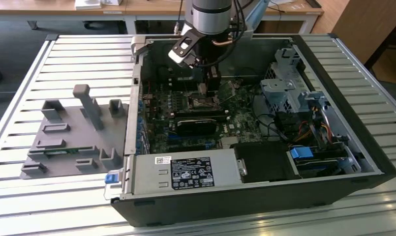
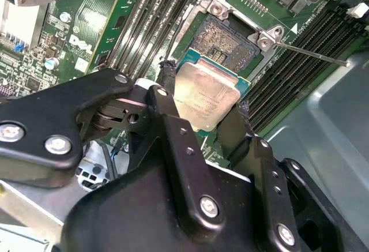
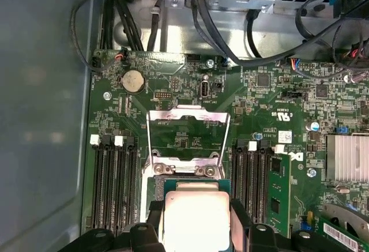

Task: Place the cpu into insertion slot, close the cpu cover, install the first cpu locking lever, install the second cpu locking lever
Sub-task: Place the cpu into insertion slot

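At the upper middle of the exterior view, inside the open computer case (image 1: pixel 263 204), the jaws are clenched on the chip (image 2: pixel 206 99), holding it close over the socket (image 2: pixel 223 37) while the cover (image 3: pixel 187 115) stands raised. If it were lowered tilted or off-centre, the chip would likely catch the socket rim and bend the contacts

The gripper (image 3: pixel 197 229) pinches the cpu (image 3: pixel 195 214) just beside the cpu cover (image 3: pixel 188 115) (a shiny frame, flipped open).
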Motion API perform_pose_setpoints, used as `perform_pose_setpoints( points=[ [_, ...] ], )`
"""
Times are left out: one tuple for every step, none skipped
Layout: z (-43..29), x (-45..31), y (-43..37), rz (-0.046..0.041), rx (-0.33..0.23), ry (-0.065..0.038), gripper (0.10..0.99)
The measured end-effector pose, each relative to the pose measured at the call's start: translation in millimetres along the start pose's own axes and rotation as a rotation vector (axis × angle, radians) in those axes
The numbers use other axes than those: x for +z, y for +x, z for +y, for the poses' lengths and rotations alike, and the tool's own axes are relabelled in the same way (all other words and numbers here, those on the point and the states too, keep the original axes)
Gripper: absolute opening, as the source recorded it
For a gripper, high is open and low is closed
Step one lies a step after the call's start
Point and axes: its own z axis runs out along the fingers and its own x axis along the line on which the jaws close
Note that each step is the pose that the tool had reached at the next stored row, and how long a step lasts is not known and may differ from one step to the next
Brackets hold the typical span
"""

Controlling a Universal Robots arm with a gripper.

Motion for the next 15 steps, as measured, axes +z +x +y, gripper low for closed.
perform_pose_setpoints(
  points=[
    [-0.8, 1.7, 0.1, 0.0, 0.0, 0.0, 0.541],
    [-1.6, 2.5, 0.1, -0.0001, 0.0, 0.0, 0.541],
    [-2.3, 3.0, 0.2, -0.0001, 0.0, 0.0, 0.541],
    [-3.2, 3.7, 0.2, -0.0001, 0.0, 0.0, 0.541],
    [-3.9, 4.3, 0.3, 0.0, 0.0, 0.0, 0.541],
    [-4.5, 4.9, 0.3, 0.0, 0.0, 0.0, 0.541],
    [-5.0, 5.7, 0.5, 0.0, 0.0, 0.0, 0.541],
    [-5.5, 6.5, 0.7, 0.0, 0.0, 0.0, 0.541],
    [-5.9, 7.3, 0.9, 0.0, 0.0, 0.0, 0.541],
    [-6.4, 8.1, 1.0, 0.0001, 0.0, 0.0, 0.541],
    [-7.0, 9.0, 1.2, 0.0, 0.0, 0.0, 0.541],
    [-7.5, 9.9, 1.3, 0.0, 0.0, 0.0, 0.541],
    [-8.1, 10.8, 1.5, 0.0, 0.0, 0.0, 0.541],
    [-8.6, 11.6, 1.7, 0.0, 0.0, 0.0, 0.541],
    [-9.1, 12.5, 1.9, 0.0, 0.0, 0.0, 0.541]
  ],
)
